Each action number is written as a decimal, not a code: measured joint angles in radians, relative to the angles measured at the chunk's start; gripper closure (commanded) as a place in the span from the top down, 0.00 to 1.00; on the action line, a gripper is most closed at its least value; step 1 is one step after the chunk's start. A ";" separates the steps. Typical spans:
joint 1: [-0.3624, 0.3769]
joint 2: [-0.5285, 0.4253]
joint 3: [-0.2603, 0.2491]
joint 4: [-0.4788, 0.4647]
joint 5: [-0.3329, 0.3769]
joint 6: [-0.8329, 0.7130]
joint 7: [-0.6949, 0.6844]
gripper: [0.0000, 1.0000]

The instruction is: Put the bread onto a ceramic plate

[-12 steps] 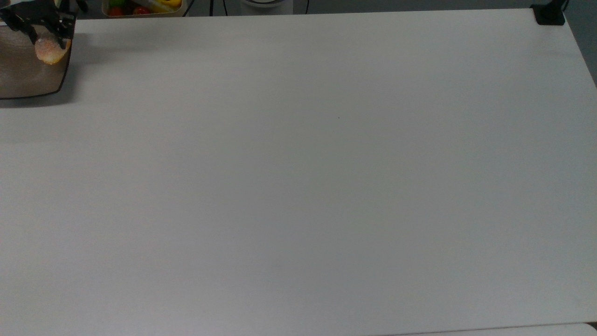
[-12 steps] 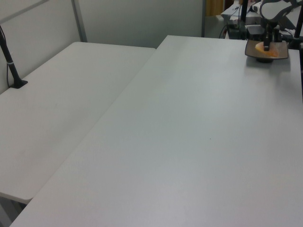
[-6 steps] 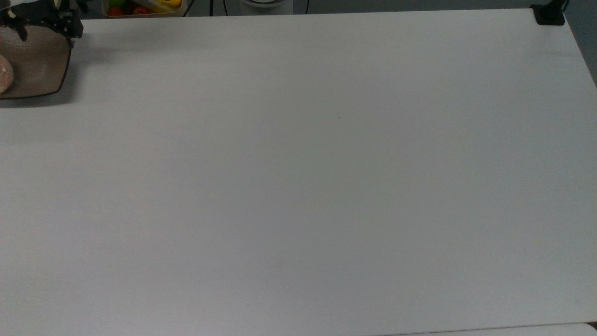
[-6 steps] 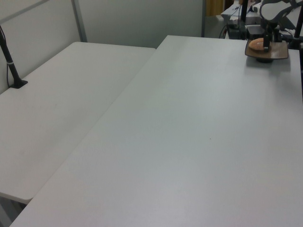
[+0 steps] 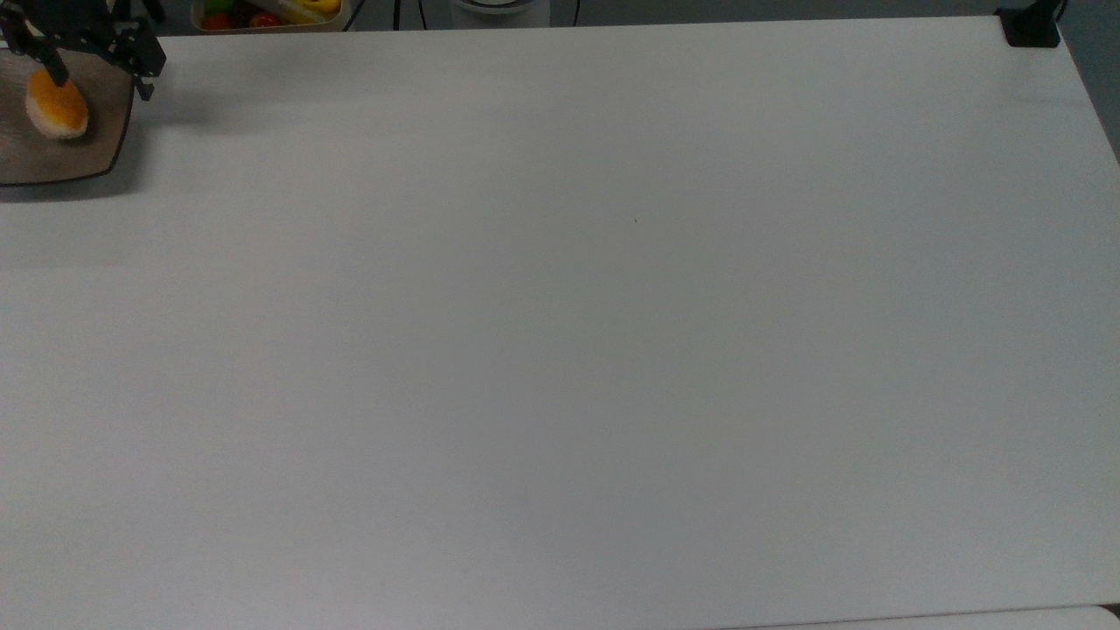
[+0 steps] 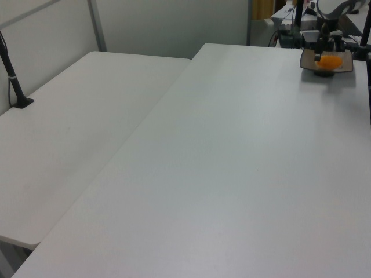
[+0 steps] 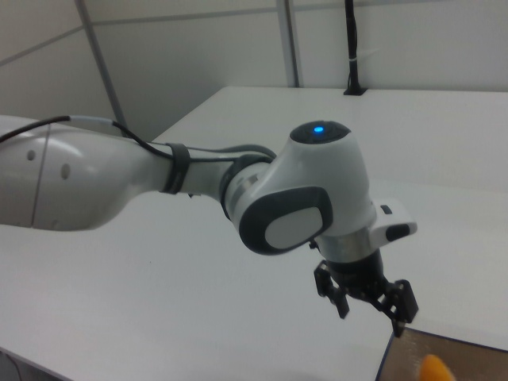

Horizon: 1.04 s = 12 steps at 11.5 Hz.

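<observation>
So the bread (image 5: 57, 110) is sitting orange side up on the brown plate (image 5: 52, 162), over at the top view's far left corner of the white table (image 5: 560, 332). The gripper (image 7: 365, 300) hangs just above the plate's edge, fingers spread apart and holding nothing, so my guess is the drop-off is done. A tray of fruit pieces (image 5: 262, 13) sits behind, not involved.

Glossy brown ceramic plate (image 5: 52, 162), matt white table (image 5: 560, 332).
</observation>
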 measured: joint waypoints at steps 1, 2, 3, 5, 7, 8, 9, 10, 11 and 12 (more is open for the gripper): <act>0.002 -0.027 0.004 0.003 0.034 -0.039 0.000 1.00; 0.003 -0.058 0.010 0.011 0.067 -0.094 0.000 1.00; 0.005 -0.088 0.022 0.035 0.104 -0.166 0.012 1.00; 0.009 -0.125 0.083 0.106 0.131 -0.270 0.150 1.00; 0.012 -0.132 0.183 0.140 0.131 -0.287 0.306 1.00; 0.013 -0.132 0.231 0.145 0.127 -0.287 0.364 1.00; 0.015 -0.135 0.274 0.149 0.110 -0.293 0.409 1.00; 0.015 -0.141 0.314 0.153 0.095 -0.313 0.449 1.00; 0.016 -0.153 0.354 0.159 0.080 -0.340 0.488 1.00; 0.017 -0.170 0.394 0.169 0.054 -0.375 0.526 1.00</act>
